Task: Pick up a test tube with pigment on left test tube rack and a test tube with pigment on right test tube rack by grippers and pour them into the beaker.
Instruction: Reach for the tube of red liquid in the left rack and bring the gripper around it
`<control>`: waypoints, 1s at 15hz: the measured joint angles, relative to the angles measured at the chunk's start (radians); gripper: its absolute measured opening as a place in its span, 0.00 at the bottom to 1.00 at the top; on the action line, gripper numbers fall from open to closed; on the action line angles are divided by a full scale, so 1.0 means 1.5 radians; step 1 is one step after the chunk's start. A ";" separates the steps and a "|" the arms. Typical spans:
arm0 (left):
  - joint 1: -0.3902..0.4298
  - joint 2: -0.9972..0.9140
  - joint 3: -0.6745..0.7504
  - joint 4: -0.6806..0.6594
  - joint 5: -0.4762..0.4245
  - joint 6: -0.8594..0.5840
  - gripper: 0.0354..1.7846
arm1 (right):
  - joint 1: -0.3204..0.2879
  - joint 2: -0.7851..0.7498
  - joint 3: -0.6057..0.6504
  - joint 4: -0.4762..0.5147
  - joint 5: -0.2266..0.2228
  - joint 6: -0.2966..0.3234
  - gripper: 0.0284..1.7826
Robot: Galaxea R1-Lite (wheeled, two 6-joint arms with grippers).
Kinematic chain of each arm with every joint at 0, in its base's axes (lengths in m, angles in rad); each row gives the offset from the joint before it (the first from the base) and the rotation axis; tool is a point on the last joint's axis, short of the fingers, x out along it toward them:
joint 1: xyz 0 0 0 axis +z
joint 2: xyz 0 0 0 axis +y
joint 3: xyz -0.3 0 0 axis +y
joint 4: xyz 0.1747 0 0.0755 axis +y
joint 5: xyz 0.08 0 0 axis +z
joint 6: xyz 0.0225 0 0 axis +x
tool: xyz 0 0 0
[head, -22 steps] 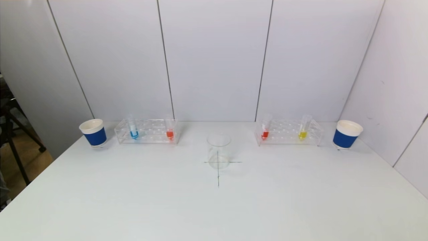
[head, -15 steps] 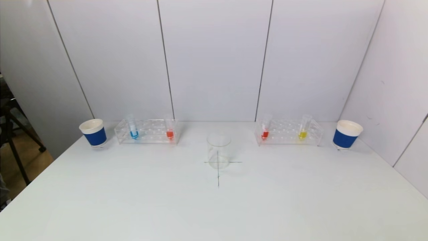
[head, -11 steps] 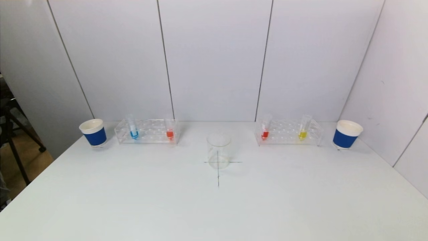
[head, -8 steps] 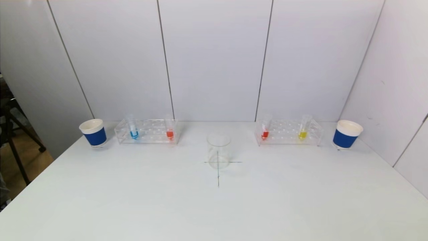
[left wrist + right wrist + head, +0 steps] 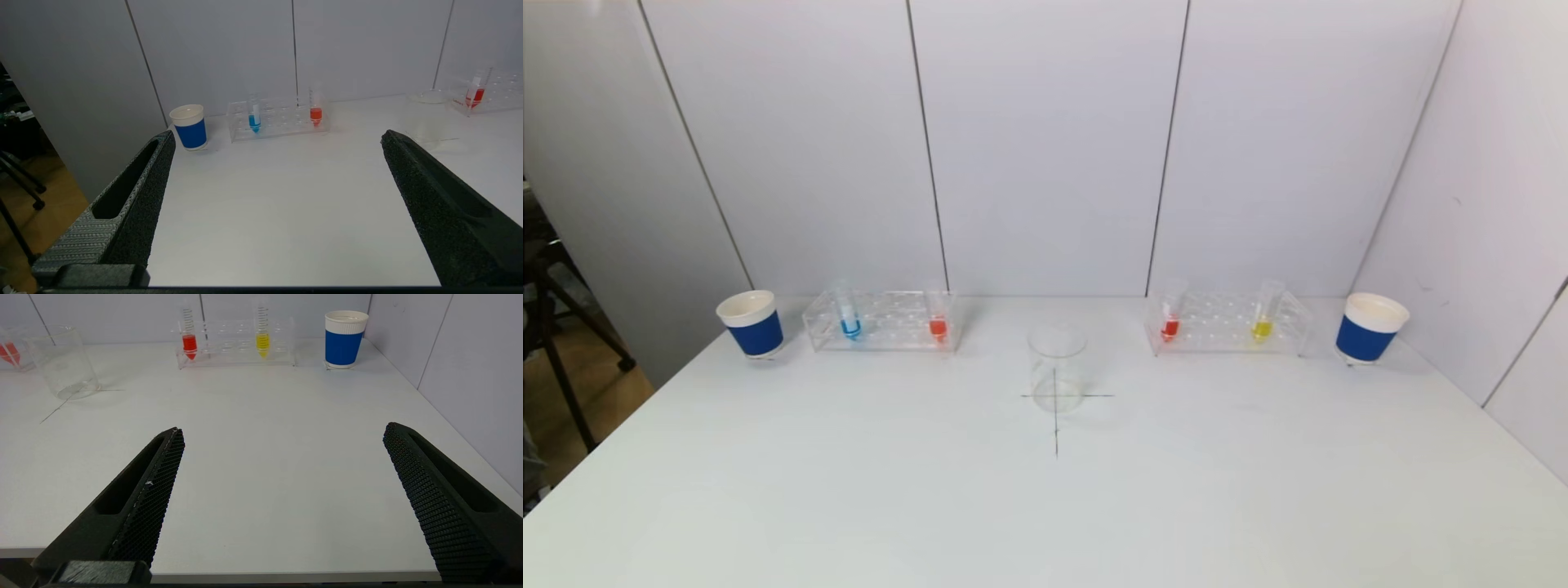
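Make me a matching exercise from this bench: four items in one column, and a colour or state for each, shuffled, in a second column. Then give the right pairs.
Column one:
1. Outer tube in the left rack
2. Outer tube in the right rack
3. Beaker
4. Left claw

Column two:
A. Holds yellow pigment
B. Open, holding nothing, back at the near edge of the table
C. Holds blue pigment
D. Clear and empty, standing on the drawn cross

Pairs: 1-C, 2-A, 3-D, 4-B
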 joint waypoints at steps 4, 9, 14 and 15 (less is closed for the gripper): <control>-0.001 0.164 -0.094 -0.017 -0.007 -0.006 0.99 | 0.000 0.000 0.000 0.000 0.000 0.000 0.99; -0.003 0.372 -0.114 -0.154 -0.019 -0.012 0.99 | 0.000 0.000 0.000 0.000 0.000 0.000 0.99; -0.035 0.534 -0.063 -0.318 -0.017 -0.021 0.99 | 0.000 0.000 0.000 0.000 0.000 0.000 0.99; -0.041 0.567 -0.055 -0.351 -0.016 -0.023 0.99 | 0.000 0.000 0.000 0.000 0.000 0.000 0.99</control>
